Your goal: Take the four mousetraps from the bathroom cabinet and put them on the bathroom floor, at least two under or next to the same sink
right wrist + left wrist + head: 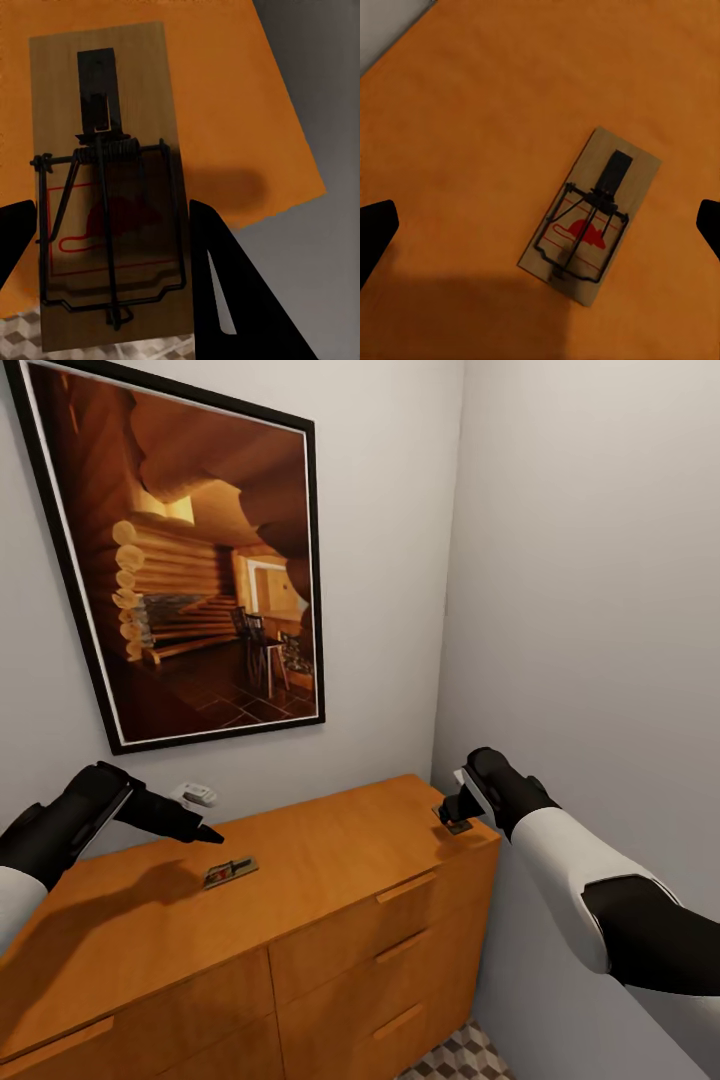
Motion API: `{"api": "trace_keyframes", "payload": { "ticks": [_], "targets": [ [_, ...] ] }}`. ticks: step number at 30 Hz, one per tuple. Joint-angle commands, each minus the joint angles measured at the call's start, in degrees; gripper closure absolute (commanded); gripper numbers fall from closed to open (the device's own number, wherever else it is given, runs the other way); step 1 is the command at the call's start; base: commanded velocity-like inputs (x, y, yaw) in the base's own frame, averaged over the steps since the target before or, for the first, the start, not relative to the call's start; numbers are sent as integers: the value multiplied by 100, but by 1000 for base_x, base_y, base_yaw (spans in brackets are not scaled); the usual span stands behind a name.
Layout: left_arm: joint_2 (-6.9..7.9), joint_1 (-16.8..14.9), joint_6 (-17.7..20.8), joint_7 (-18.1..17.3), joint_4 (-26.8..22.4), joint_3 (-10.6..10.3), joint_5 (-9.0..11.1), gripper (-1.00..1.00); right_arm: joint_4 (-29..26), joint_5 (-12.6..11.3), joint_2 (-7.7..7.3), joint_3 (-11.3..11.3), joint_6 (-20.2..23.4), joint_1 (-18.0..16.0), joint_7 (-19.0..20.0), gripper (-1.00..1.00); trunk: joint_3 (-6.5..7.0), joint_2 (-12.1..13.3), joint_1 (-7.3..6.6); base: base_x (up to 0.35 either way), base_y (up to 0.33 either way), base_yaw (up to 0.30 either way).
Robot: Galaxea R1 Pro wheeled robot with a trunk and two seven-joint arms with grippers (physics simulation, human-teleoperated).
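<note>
The cabinet (300, 920) fills the corner under a framed picture (190, 550), its flat top serving as a counter, and a sliver of the patterned bathroom floor (462, 1057) shows beside its base. The right arm reaches over the cabinet's far right corner; its right tool (455, 812) is closed on a mousetrap (105, 187), the two dark fingers (232, 277) pressing the long edges of the board, which hangs past the counter's edge with floor tiles visible beneath. The left tool (205, 833) hovers spread wide and empty above a second mousetrap (230, 872) lying flat on the counter, well apart from the first.

Each trap looks light, stiff and flat, probably easy to pinch across the wooden board's long edges; the thin wire bar and spring seem delicate, so those are best avoided.

The wrist views reveal the wire frame, red mouse print and black tab on each board; the head view gives only small dark slabs, but shows how both arms stand relative to the cabinet.
</note>
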Motion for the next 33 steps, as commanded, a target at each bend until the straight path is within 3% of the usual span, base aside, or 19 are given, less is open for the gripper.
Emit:
{"api": "trace_keyframes", "payload": {
  "ticks": [1,10,17,23,25,33],
  "targets": [
    [3,-6,24,-39,-6,-10,-32,-100,-5,48,-1,17,23,-5,56,100,-8,-5,1,66,76,0],
    [-33,-6,22,-39,-34,-22,-33,-100,-5,53,-1,17,23,-4,56,100,-8,-5,1,16,18,0],
    [-331,-6,14,-31,50,-74,-81,-100,-5,44,0,21,23,-3,56,100,-8,-5,1,1,1,0],
    [-890,-6,-272,-22,515,-369,-272,-100,-5,32,12,18,23,-4,55,100,-8,-5,1,0,0,0],
    [-998,-6,-373,-26,646,-397,-372,-100,-5,31,12,17,23,-3,56,100,-8,-5,1,0,0,0],
    [-1023,-7,-482,-34,753,-384,-505,-100,-5,44,0,15,23,-3,56,100,-8,-5,1,0,0,0]
  ]
}}
